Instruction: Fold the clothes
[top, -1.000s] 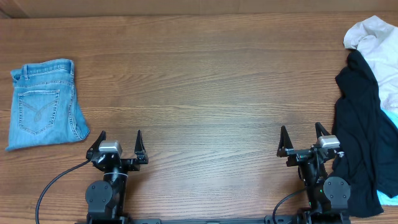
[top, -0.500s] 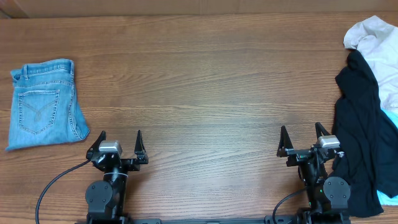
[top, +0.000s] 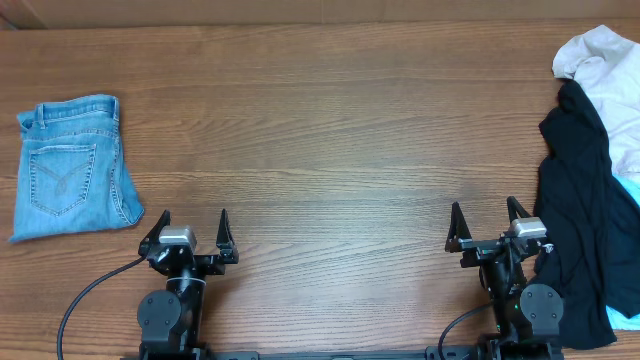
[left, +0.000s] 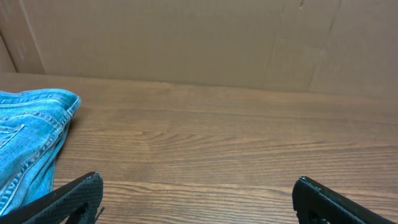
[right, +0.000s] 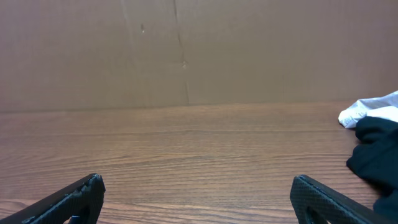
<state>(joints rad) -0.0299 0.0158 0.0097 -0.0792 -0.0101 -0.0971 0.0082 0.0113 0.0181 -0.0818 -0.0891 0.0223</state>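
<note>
The light blue jeans (top: 72, 166) lie folded into a compact rectangle at the table's left edge, a stitched back pocket facing up; the left wrist view catches their corner (left: 28, 146) at its left side. My left gripper (top: 193, 219) rests near the front edge, to the right of the jeans and apart from them, open with nothing between its fingers (left: 68, 199). My right gripper (top: 489, 212) sits at the front right, also open and empty, its fingers (right: 323, 199) over bare wood.
A black garment (top: 577, 210) lies draped down the right edge, close beside my right arm's base, with an off-white cloth (top: 610, 75) behind it; both show at the right of the right wrist view (right: 376, 140). A cardboard wall (left: 199, 37) backs the table.
</note>
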